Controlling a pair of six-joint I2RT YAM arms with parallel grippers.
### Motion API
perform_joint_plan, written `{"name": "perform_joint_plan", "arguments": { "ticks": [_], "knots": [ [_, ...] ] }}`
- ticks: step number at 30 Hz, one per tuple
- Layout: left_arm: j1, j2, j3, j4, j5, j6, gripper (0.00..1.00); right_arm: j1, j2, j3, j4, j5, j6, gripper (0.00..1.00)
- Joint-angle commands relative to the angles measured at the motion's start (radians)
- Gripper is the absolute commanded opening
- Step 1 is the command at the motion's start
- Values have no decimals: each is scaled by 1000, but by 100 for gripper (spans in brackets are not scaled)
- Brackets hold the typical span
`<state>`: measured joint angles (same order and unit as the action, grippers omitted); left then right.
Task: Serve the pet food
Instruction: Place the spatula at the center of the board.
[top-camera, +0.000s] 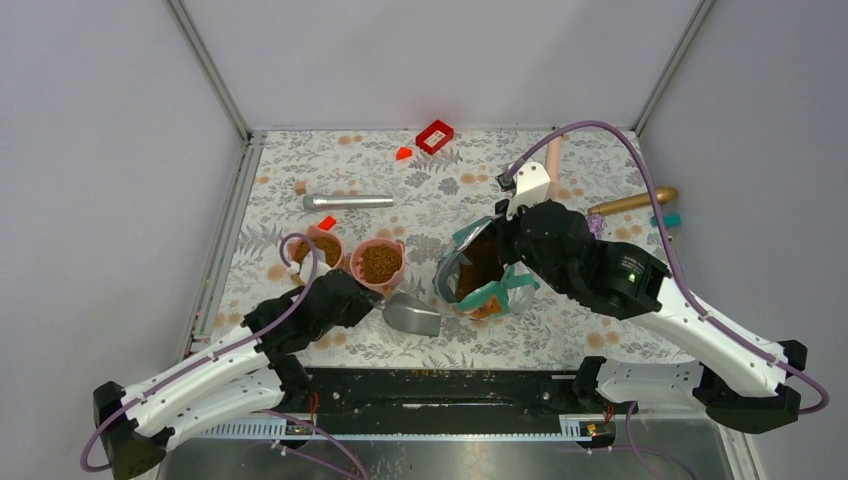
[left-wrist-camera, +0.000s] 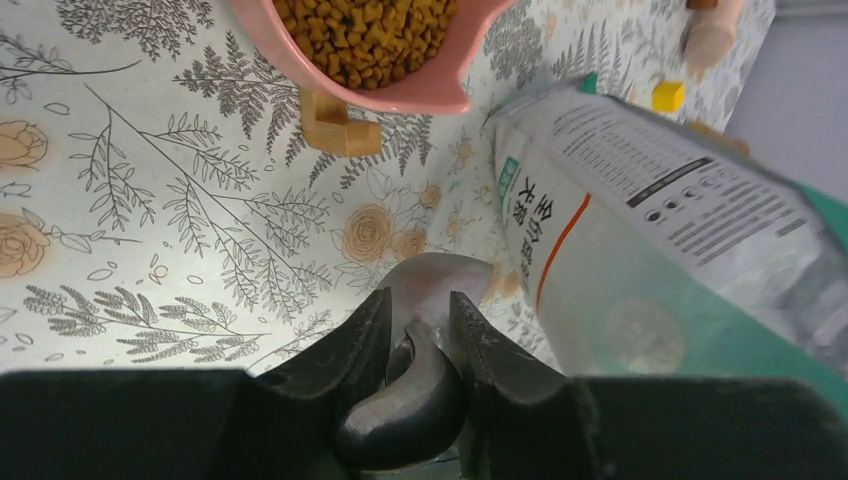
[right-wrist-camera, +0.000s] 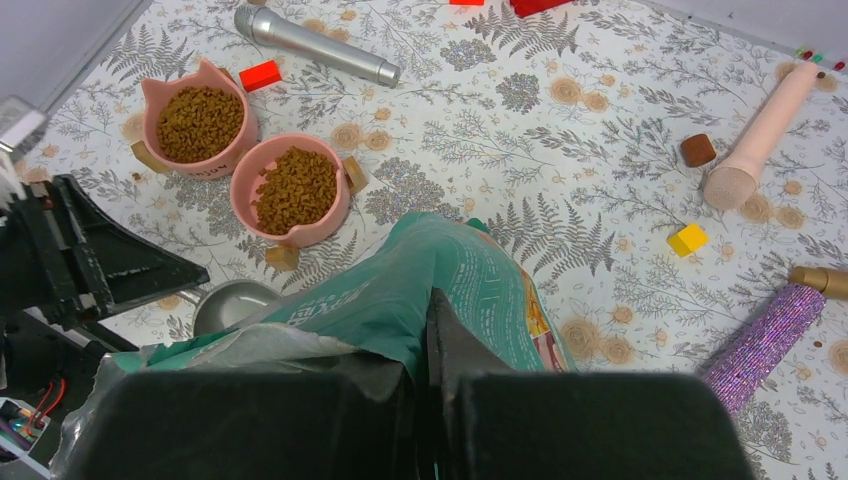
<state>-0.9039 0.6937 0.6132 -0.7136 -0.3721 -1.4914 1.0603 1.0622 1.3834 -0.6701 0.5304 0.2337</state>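
A floral-patterned table (top-camera: 350, 160) is pictured from above. At centre right of the overhead view, a teal-green and white pouch (top-camera: 455, 262) is held with its mouth open, and brown kibble is seen inside it. The pouch's edge is pinched by the right gripper (right-wrist-camera: 430, 340), its jaws pressed all but together on the foil. To the left of the pouch, two pink cat-eared bowls (top-camera: 379, 263) (top-camera: 318, 248) are set side by side, both filled with kibble (right-wrist-camera: 293, 190). Just below the nearer bowl, a grey metal scoop (top-camera: 410, 315) is held by its handle in the left gripper (left-wrist-camera: 418, 305), the jaws closed narrowly around it, with the scoop's bowl pointed toward the pouch. A silver microphone (top-camera: 348, 201) is laid flat above the bowls. A small red block (top-camera: 327, 223) is seen between the microphone and the left bowl.
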Motion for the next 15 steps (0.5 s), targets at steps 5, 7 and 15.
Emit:
{"name": "perform_joint_plan", "arguments": {
  "ticks": [5, 7, 15],
  "knots": [
    [0, 10, -110, 206, 135, 167, 28, 4, -42, -3, 48, 30, 37, 0],
    [1, 22, -139, 252, 157, 197, 31, 5, -49, -16, 54, 32, 52, 0],
    [1, -9, -196, 283, 128, 160, 62, 4, -73, -53, 60, -2, 113, 0]
  ]
}}
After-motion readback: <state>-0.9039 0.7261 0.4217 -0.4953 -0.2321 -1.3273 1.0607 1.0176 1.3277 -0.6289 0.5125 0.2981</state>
